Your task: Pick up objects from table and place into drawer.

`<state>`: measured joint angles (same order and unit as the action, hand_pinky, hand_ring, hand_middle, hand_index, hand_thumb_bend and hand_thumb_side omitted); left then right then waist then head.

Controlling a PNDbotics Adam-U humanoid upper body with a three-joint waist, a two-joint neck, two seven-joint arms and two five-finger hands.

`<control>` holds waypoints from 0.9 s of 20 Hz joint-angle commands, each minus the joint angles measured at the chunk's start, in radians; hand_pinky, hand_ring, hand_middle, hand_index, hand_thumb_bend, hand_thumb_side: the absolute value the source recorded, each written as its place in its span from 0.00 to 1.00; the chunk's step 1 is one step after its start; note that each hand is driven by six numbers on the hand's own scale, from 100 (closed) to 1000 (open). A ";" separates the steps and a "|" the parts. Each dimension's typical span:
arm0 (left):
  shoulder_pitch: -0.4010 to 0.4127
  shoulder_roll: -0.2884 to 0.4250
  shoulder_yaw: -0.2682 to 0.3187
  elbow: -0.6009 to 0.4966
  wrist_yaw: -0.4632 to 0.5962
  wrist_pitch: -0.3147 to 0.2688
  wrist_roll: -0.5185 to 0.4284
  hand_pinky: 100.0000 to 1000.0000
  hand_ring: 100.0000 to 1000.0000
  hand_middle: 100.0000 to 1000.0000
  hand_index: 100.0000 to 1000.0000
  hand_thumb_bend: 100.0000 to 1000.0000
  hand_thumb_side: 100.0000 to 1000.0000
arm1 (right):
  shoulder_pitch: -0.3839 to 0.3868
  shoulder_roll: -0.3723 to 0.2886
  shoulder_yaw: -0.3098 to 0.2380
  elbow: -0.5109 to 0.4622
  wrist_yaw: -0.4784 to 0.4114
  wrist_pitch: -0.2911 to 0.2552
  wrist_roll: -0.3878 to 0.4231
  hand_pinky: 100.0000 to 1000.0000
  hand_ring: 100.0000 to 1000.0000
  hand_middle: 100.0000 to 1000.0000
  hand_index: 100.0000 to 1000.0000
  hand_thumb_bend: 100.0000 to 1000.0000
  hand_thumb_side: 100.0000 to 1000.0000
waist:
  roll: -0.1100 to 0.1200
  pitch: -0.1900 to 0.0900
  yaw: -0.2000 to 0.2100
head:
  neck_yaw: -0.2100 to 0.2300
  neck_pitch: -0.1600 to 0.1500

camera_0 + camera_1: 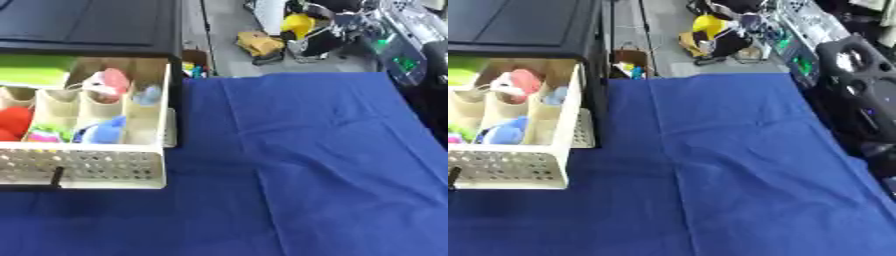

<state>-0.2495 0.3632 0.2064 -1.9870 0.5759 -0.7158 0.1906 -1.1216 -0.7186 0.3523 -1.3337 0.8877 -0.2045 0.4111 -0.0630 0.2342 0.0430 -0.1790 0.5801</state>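
A cream drawer (pixel 96 167) with a perforated front stands pulled out of a black cabinet (pixel 87 25) at the left. Its compartments hold a green thing (pixel 33 71), a pink and white toy (pixel 108 82), a pale blue thing (pixel 149 94), a red thing (pixel 12 122), a blue soft toy (pixel 105 131) and a small green and pink thing (pixel 48 133). No loose object lies on the blue cloth (pixel 306 150). Part of my black right arm (pixel 857 95) shows at the right edge in the right eye view, with its hand visible beyond the table's far edge. My left arm is out of sight.
A black handle (pixel 57 177) sticks out at the drawer's front. Beyond the table's far edge, on the grey floor, lie yellow and black items (pixel 262 44).
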 commanded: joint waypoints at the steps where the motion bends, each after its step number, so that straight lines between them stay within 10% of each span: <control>1: -0.006 0.037 0.006 -0.013 0.010 0.004 0.000 0.46 0.65 0.69 0.80 0.00 1.00 | -0.038 -0.029 0.005 -0.085 -0.060 0.007 0.025 0.61 0.68 0.33 0.55 0.00 0.32 | 0.002 -0.023 0.002 | 0.004 0.009; 18: -0.022 0.032 -0.003 -0.013 0.035 0.018 -0.017 0.46 0.65 0.69 0.80 0.00 1.00 | -0.174 0.184 0.025 -0.174 -0.193 0.055 0.136 0.59 0.64 0.28 0.50 0.00 0.33 | -0.004 -0.022 0.047 | -0.024 0.009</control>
<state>-0.2584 0.3708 0.2056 -1.9870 0.6069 -0.7015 0.1765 -1.2690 -0.5371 0.3827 -1.5034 0.7016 -0.1486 0.5404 -0.0726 0.2272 0.0905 -0.1984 0.5885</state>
